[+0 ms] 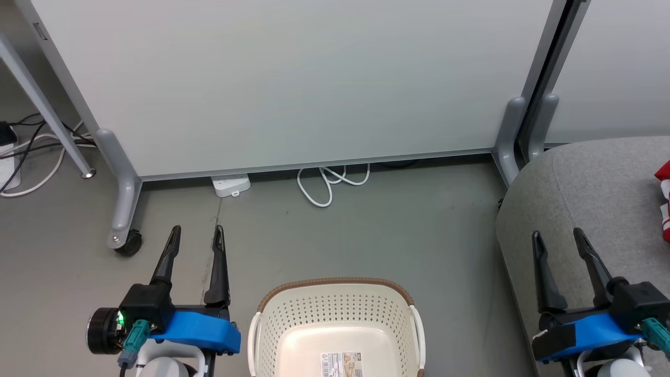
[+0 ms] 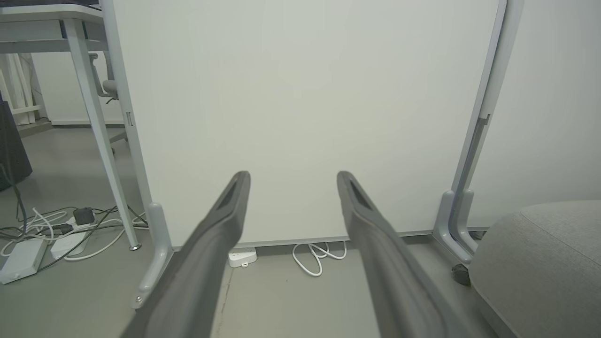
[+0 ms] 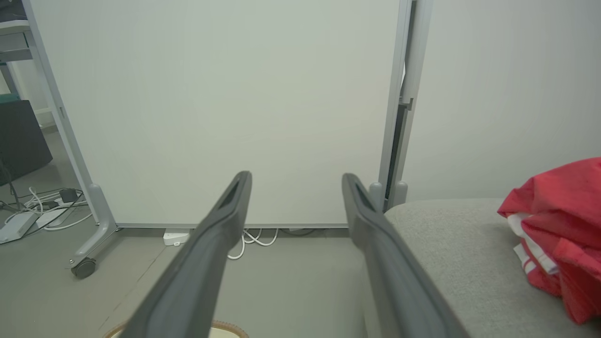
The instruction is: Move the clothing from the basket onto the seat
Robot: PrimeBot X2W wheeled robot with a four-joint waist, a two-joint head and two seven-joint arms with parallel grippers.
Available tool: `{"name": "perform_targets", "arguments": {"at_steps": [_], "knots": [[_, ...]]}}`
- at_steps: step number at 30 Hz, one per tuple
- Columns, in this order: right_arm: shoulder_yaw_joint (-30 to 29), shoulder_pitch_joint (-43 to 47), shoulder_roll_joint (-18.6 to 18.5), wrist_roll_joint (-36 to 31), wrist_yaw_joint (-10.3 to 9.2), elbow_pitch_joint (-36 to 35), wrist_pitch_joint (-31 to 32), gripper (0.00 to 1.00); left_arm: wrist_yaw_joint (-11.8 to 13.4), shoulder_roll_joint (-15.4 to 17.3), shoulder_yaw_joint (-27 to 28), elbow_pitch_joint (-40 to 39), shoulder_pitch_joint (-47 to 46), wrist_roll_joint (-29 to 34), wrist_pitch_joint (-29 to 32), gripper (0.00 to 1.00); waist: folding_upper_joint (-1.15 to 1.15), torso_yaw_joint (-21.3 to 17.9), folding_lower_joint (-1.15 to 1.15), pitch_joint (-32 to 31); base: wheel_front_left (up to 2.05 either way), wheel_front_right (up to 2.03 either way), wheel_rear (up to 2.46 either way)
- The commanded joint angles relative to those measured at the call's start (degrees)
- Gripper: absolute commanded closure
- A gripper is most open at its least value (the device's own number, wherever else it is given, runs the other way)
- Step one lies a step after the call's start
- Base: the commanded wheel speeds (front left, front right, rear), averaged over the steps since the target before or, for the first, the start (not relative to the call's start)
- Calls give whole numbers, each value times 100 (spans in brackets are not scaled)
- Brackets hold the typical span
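1. Found basket nearest, btm centre of head view, standing on grey floor. Pale inner base on show, w/ barcode sticker stuck on it.
2. Saw left gripper just left of basket, hanging over floor and not touching it. Fingers spread apart, gripping nothing.
3. Saw right gripper on basket's other side, well apart from it, over near edge of seat. Fingers likewise parted, nothing between them.
4. Noted seat at far right w/ rounded corner turned toward basket and a strip of floor between the two.
5. Spotted clothing lying on seat, right of right gripper and clear of it. Red crumpled bundle w/ white trim, cut off by frame edge in head view.
6. Farther back, made out white cable looped on floor beside white power strip, both at foot of pale partition panel. Black caster under panel's left leg.
7. Farthest left, glimpsed desk leg and more cables + adapters on floor.
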Motion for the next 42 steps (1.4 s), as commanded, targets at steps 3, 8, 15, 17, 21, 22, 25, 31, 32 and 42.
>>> {"name": "perform_targets", "arguments": {"at_steps": [3,8,15,17,21,22,25,31,32,42], "knots": [[-31,120,36,36,1,57,-19,0,-83,-30,98,38,117,61,-26,0,0,29,1,-48,0,0,0],[-61,225,76,41,1,102,-19,0,-178,-73,184,109,194,101,-26,0,0,59,1,-115,0,0,0],[-77,287,108,68,1,148,-19,0,-252,-96,288,184,224,142,-27,0,0,51,1,-172,0,0,0],[-76,299,112,68,1,158,-19,0,-270,-99,304,210,228,153,-27,0,0,46,1,-181,0,0,0],[-90,296,115,80,1,181,-19,0,-278,-102,300,250,234,116,-27,0,0,46,1,-197,0,0,0],[-97,296,117,83,1,185,-19,0,-279,-102,292,255,236,106,-27,0,0,48,1,-199,0,0,0],[-105,287,121,94,1,200,-19,0,-251,-103,267,290,234,135,-27,0,0,58,1,-204,0,0,0],[-96,225,120,60,0,238,7,100,-234,-96,218,376,223,137,9,100,0,68,1,-206,0,0,0],[-114,209,123,96,0,286,31,100,-236,-97,239,414,223,101,36,100,0,67,1,-205,0,0,0],[-157,219,140,1002,0,429,310,100,-267,-98,375,516,301,-787,298,100,0,47,1,-194,0,0,0]]}}
